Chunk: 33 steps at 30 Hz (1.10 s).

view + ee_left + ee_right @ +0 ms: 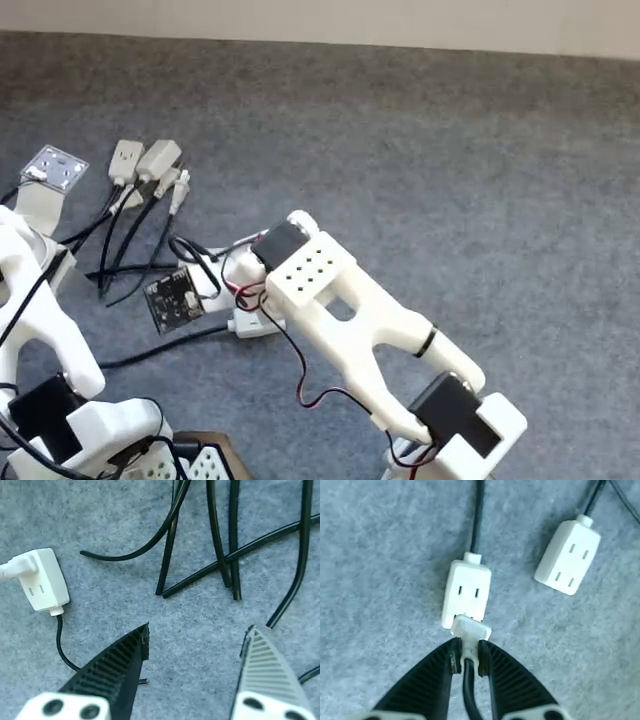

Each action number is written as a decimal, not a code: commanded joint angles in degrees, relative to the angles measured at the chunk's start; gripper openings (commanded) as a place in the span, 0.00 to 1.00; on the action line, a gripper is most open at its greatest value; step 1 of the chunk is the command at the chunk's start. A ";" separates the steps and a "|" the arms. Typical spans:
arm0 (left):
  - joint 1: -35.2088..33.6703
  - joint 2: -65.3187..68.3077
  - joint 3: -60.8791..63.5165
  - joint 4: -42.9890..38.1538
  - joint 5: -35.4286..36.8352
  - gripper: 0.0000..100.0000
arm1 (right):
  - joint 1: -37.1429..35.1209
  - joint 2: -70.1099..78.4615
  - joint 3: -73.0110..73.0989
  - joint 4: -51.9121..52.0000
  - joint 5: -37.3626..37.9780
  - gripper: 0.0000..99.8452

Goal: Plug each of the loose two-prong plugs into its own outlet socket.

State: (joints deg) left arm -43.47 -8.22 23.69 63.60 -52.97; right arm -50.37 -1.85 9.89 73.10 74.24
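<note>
Risk: my right gripper (468, 655), clamped on the white two-prong plug (470, 628), may shove the unheld white plastic outlet block (466, 592) away; my left gripper (197, 629) is spread apart.

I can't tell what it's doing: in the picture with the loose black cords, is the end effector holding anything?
No, the left end effector is open, with just bare carpet showing in its gap.
</note>
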 commanded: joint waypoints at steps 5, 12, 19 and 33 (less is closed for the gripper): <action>0.13 -0.31 1.36 -0.26 -0.18 0.30 | 0.57 -0.75 -0.57 1.36 3.96 0.01; 0.31 -0.40 2.59 -0.62 -0.18 0.30 | 0.57 -0.66 -0.31 1.27 5.10 0.01; 0.40 -0.22 2.59 -0.35 -0.18 0.30 | 0.57 -0.57 -0.04 0.92 6.77 0.01; 0.04 -0.22 2.68 -0.35 -0.18 0.30 | 0.57 6.55 -0.57 0.92 6.68 0.01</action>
State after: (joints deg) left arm -43.47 -8.22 26.59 63.60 -52.97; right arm -50.37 2.55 9.71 74.07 80.31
